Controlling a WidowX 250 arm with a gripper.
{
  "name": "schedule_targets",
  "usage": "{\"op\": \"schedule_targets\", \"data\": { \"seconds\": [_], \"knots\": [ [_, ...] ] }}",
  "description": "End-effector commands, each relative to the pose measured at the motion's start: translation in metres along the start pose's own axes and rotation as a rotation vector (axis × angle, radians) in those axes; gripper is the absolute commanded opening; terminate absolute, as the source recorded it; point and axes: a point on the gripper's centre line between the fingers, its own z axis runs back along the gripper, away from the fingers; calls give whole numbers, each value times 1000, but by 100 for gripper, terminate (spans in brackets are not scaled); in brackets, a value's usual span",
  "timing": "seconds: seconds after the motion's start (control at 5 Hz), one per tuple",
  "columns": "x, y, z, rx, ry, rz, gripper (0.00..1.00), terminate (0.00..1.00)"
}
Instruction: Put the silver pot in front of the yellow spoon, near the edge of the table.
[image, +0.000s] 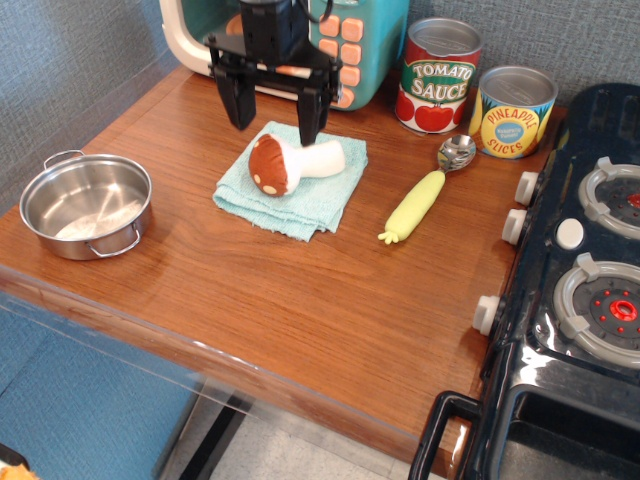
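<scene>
- The silver pot (86, 205) sits upright and empty at about nine o'clock on the table (300, 300), close to the left edge and well apart from everything else.
- The yellow spoon (425, 190) lies at about two o'clock, bowl toward the cans, handle tip pointing down toward the front edge; bare wood lies between that tip and the edge (the likely drop spot).
- The gripper (273, 112) hangs near twelve o'clock above the back of the teal cloth (290, 180) and the toy mushroom (292, 161), fingers spread, holding nothing.
- The step in hand looks like the reach: travel toward nine o'clock, clear of the mushroom, then descend with one finger inside the pot's rim and one outside.
- Pinching the rim's near side, away from the wire handles, should be steadier (shiny steel may slip).
- Hard to tell: the gripper's height above the cloth, its upper body cut off by the frame, and the stove (580, 280) cropped at right.
</scene>
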Motion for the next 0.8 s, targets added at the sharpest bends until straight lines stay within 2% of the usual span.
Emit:
{"op": "schedule_targets", "data": {
  "seconds": [0.0,0.2,0.4,0.6],
  "knots": [
    [-27,42,15,-12,-11,-67,100,0],
    [-46,63,23,10,4,-104,100,0],
    [-64,88,11,53,53,-58,100,0],
    [-68,96,-1,96,92,-34,100,0]
  ]
}}
